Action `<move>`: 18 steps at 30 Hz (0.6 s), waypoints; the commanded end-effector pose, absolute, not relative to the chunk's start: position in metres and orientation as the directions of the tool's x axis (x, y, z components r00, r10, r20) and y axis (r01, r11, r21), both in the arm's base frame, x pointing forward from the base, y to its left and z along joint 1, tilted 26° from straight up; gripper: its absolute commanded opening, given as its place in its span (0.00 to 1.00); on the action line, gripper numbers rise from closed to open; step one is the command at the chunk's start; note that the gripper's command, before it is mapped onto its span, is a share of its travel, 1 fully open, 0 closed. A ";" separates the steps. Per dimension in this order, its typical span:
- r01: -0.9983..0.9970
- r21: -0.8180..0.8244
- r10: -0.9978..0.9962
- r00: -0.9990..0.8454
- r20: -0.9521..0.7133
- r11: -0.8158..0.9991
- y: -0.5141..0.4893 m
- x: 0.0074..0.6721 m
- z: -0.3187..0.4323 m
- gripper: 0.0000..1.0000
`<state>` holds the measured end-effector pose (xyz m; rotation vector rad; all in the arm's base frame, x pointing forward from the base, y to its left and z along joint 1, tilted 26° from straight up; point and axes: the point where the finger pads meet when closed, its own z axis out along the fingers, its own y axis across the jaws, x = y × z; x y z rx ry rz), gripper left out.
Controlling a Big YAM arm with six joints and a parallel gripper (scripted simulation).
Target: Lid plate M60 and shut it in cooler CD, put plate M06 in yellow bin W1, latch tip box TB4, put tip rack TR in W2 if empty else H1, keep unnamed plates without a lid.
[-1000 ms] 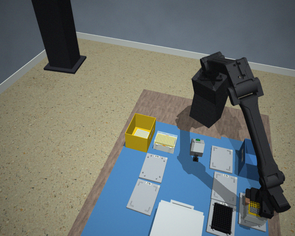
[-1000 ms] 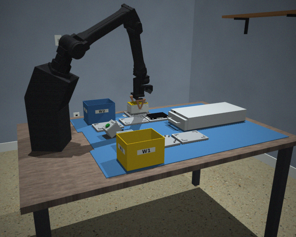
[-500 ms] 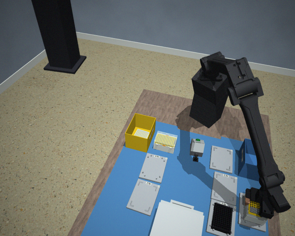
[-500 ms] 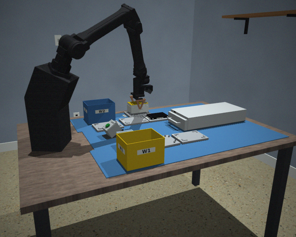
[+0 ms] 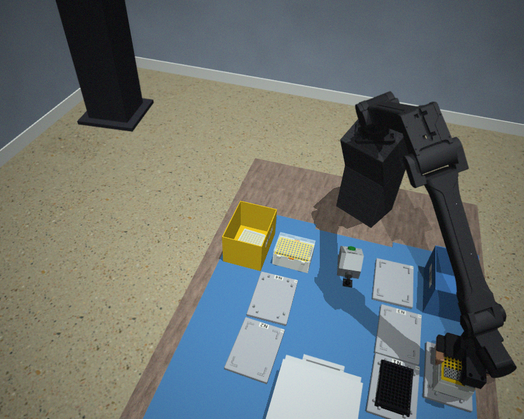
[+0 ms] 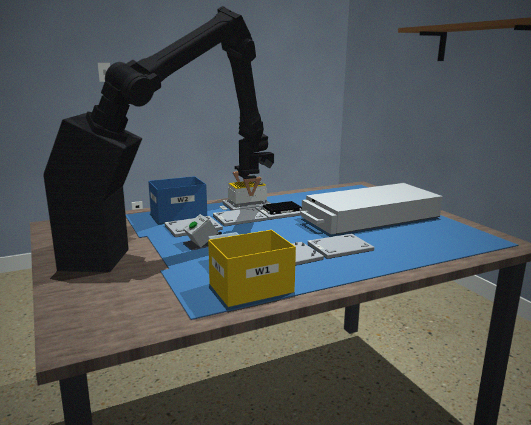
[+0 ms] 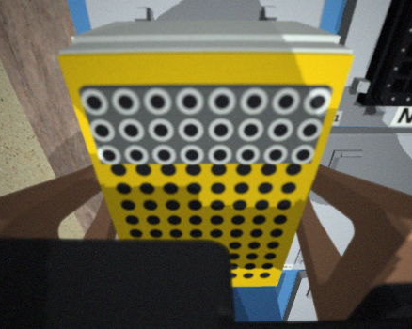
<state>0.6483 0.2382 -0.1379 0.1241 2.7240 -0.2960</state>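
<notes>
tip rack (image 7: 203, 141): yellow, black holes | tips: seemingly white-ringed
</notes>
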 end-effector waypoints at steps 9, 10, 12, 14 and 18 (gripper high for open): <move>0.119 -0.182 0.035 -0.913 -0.407 0.976 0.238 0.651 -0.128 0.00; 0.119 -0.183 0.035 -0.913 -0.406 0.976 0.238 0.651 -0.128 0.00; 0.119 -0.185 0.035 -0.914 -0.403 0.976 0.238 0.650 -0.130 0.00; 0.118 -0.187 0.034 -0.916 -0.400 0.975 0.237 0.650 -0.131 0.00; 0.118 -0.189 0.034 -0.917 -0.396 0.975 0.237 0.649 -0.133 0.00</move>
